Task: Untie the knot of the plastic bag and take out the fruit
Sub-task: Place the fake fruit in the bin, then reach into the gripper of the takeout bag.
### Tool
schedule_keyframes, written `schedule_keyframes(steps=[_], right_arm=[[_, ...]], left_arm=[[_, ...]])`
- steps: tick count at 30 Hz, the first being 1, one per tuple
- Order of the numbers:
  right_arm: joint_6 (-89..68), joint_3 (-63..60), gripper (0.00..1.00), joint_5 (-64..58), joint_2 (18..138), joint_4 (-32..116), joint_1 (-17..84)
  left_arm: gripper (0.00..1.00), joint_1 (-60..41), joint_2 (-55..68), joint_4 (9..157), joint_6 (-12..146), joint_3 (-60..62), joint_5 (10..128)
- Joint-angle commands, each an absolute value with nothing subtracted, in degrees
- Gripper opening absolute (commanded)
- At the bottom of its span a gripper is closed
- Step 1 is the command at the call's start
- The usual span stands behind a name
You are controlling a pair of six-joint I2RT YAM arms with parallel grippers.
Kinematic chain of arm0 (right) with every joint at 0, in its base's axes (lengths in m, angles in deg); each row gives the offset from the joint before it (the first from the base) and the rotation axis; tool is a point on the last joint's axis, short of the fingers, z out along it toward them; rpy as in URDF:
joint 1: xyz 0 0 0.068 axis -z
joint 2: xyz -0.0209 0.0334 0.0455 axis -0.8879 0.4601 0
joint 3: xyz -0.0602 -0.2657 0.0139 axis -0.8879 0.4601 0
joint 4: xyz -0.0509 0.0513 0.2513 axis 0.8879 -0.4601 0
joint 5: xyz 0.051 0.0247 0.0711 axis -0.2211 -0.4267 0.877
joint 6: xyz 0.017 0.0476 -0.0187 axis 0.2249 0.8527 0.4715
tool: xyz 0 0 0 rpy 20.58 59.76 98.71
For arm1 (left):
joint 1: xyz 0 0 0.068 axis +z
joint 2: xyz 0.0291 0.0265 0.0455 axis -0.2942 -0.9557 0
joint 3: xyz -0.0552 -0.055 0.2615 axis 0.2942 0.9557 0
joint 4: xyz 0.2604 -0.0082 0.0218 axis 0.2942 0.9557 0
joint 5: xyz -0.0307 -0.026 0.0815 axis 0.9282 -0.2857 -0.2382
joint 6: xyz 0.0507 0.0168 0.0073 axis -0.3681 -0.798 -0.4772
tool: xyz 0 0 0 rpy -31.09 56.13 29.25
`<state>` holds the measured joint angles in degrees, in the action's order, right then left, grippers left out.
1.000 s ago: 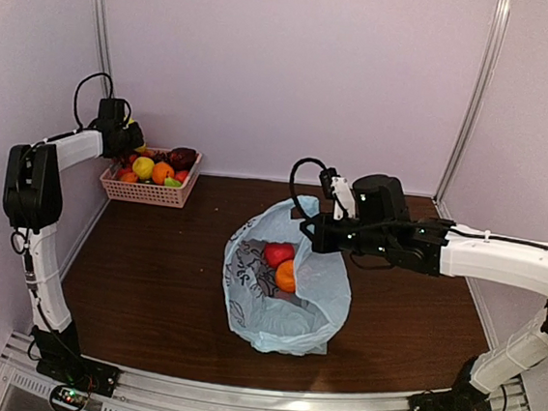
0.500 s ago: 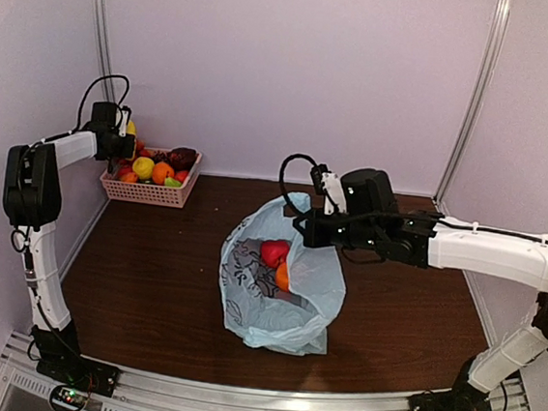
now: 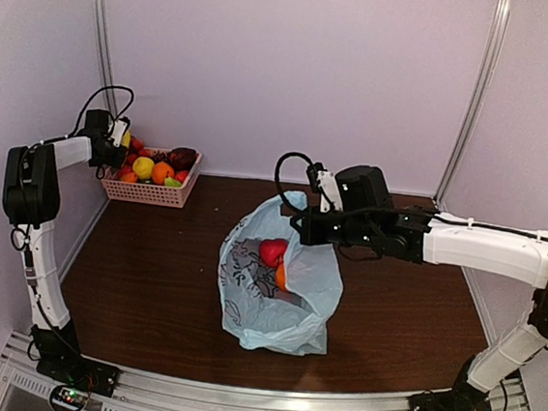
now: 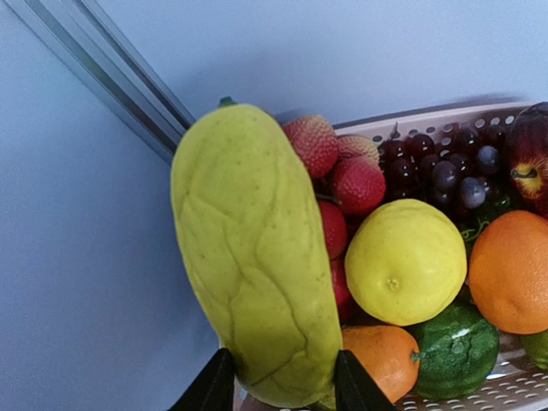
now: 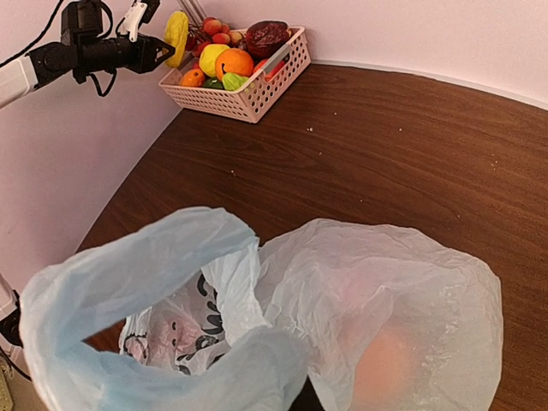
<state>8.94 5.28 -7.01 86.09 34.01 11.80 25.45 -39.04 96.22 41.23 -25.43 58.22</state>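
Pulled the left gripper (image 3: 115, 144), closed on the yellow ridged piece (image 4: 257, 257), back from over the pink basket (image 3: 149, 193) toward the left wall. Dragged the plastic bag (image 3: 246, 290) slightly leftward with the right gripper (image 3: 299, 229), carrying the red fruit (image 3: 272, 251) along and hiding more of the orange one (image 3: 282, 276) behind the bag's wall.

My links (image 3: 488, 250) are white tubes with black joint housings (image 3: 32, 182); black cables (image 3: 282, 172) loop behind my black left gripper (image 4: 278, 387) and right gripper (image 3: 301, 229).

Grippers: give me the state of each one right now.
Left gripper: closed on the yellow ridged oblong toy fruit.
Right gripper: closed on the rim of the thin light blue plastic bag.
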Motion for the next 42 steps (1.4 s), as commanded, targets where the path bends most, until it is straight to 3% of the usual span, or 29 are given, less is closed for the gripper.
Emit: schedule_keyframes(steps=[1,8,17,23,29,31,42], right_arm=[[9.05,3.66,0.02,-7.12,87.19,32.59,11.45],[9.28,3.17,0.02,-7.47,87.51,32.35,11.45],[9.51,2.87,0.02,-7.18,87.93,32.38,11.37],[9.46,2.95,0.02,-7.60,87.36,32.45,11.26],[9.11,3.83,0.02,-7.60,85.89,33.47,11.21],[8.92,4.36,0.02,-7.35,85.37,33.75,11.14],[7.17,6.09,0.02,-5.77,83.11,33.95,11.18]], left_arm=[[0.39,26.07,-41.95,95.45,35.71,-26.03,57.95],[0.42,26.18,-43.33,95.64,34.58,-26.20,55.52],[0.65,26.24,-43.56,95.30,36.16,-27.05,51.48],[0.72,26.18,-40.32,95.73,40.25,-25.64,54.44],[0.81,26.25,-27.23,87.55,51.73,-14.27,55.53],[0.90,26.25,-22.18,83.62,55.79,-9.05,57.97],[0.89,25.71,2.94,83.43,76.05,14.96,65.45]])
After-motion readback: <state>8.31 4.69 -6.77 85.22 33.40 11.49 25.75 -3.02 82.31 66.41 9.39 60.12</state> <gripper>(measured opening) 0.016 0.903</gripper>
